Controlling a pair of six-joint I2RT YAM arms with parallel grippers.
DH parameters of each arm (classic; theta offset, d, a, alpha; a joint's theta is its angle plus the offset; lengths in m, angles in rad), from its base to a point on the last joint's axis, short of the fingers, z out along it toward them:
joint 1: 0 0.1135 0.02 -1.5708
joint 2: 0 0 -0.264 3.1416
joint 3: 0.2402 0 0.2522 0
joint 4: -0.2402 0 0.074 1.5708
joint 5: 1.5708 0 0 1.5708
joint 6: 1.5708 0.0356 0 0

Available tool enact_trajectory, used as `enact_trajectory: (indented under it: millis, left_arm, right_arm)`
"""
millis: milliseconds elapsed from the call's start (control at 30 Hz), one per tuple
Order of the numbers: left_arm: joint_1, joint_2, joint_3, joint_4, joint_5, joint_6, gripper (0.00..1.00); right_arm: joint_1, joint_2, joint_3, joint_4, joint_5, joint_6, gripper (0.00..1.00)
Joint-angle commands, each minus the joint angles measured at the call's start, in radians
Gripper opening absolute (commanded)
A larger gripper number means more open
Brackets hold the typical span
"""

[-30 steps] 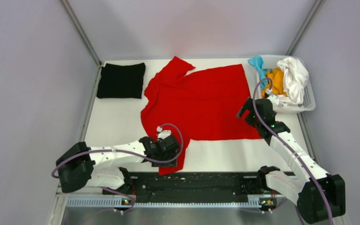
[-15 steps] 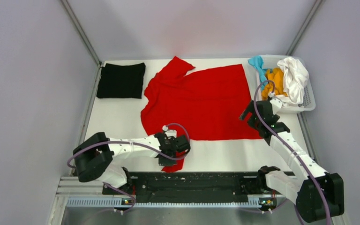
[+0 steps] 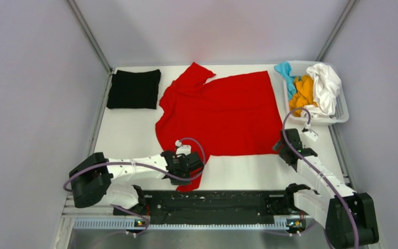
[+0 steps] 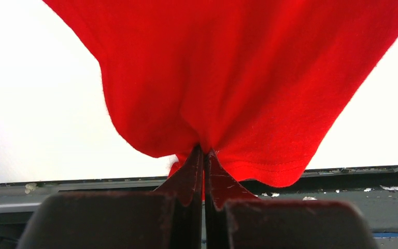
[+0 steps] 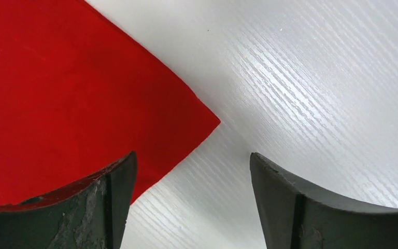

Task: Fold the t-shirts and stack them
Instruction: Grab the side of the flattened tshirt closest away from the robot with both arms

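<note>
Top external: the bright red t-shirt (image 3: 223, 111) lies spread mid-table, with a black t-shirt (image 3: 133, 88) folded at far left. Left wrist: the left gripper (image 4: 203, 151) is clamped tight on the red hem. Right wrist: the right gripper (image 5: 193, 158) gapes wide over the shirt's pointed corner, holding nothing.

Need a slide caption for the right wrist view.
Open right gripper poised at a corner of the bright red cloth t-shirt lying flat on the white table.
</note>
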Motion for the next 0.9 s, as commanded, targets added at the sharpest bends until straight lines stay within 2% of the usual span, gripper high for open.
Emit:
enact_trajectory:
  millis: [0, 233, 333, 500, 600, 700, 867]
  left_arm:
    - [-0.002, -0.039, -0.025, 0.021, -0.002, 0.033, 0.00]
    - [-0.002, -0.031, -0.023, 0.024, -0.002, 0.046, 0.00]
    - [-0.003, -0.021, -0.016, 0.015, -0.007, 0.041, 0.00]
    - [-0.002, -0.023, -0.010, 0.000, -0.021, 0.035, 0.00]
    - [-0.002, -0.037, -0.006, -0.005, -0.017, 0.041, 0.00]
    - [-0.002, -0.055, -0.001, -0.033, 0.002, 0.041, 0.00]
    - [-0.011, -0.115, -0.051, -0.053, 0.102, 0.005, 0.00]
  right_arm:
    - [-0.005, 0.020, -0.028, 0.114, 0.022, 0.051, 0.74]
    - [-0.006, 0.165, -0.016, 0.207, 0.019, 0.043, 0.63]
    - [-0.007, 0.199, -0.010, 0.254, 0.006, 0.037, 0.54]
    - [-0.006, 0.239, 0.017, 0.264, -0.022, 0.011, 0.17]
    - [-0.006, 0.226, 0.023, 0.214, -0.008, 0.007, 0.00]
    - [-0.006, 0.170, 0.029, 0.130, -0.002, 0.009, 0.00]
    - [-0.006, -0.018, 0.027, -0.093, -0.014, 0.042, 0.00]
